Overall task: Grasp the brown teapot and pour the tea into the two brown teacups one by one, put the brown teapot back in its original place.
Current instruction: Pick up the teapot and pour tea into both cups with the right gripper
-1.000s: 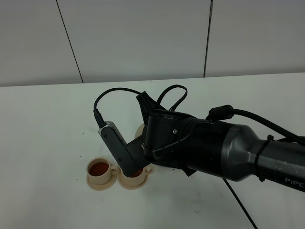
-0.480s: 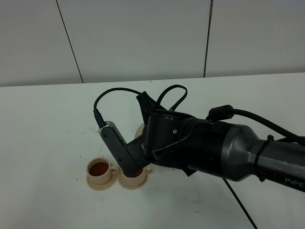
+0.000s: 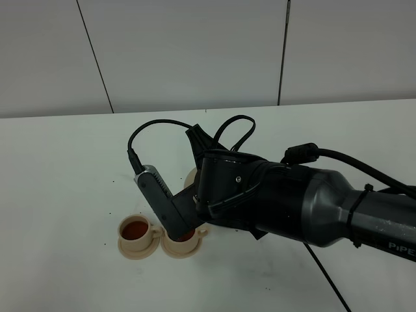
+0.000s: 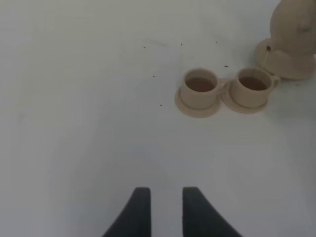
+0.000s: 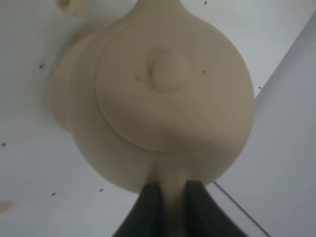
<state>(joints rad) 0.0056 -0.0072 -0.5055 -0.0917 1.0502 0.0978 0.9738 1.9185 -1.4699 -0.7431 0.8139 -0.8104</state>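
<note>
Sitting on its wide saucer point(image 4: 285, 61), the brown teapot point(image 5: 158, 94) fills the right wrist view, lid up, knob point(image 5: 168, 71) centred on the dome. In the left wrist view the pot body point(image 4: 295, 27) shows at the frame edge on that saucer, just beside the cups. From the high camera it is almost wholly hidden behind the right arm; only a sliver of tan point(image 3: 190, 177) shows near the wrist.

Right gripper point(image 5: 168, 190): jaws clamped on the teapot's loop handle, one dark finger point(image 5: 150, 202) on each side of the tan strap.

Two brown teacups stand side by side on their small saucers, near of the pot. Left cup point(image 3: 135, 230) plainly holds reddish-brown tea; its saucer point(image 3: 127, 249) touches or nearly touches the neighbour's. Right cup point(image 3: 186, 236) also shows dark tea, partly covered by the flat grey wrist-camera bracket point(image 3: 160, 199) that slants down over it. Both cups appear again in the left wrist view, point(image 4: 200, 86) and point(image 4: 252, 85), handles pointing right.

Left gripper point(image 4: 162, 212): jaws apart, nothing between them, hovering over bare white counter point(image 3: 58, 175) well apart from the cups.

Tiny dark specks point(image 4: 160, 104) dot the counter near the cups. Black cable point(image 3: 231, 130) loops above the right arm point(image 3: 305, 201).
</note>
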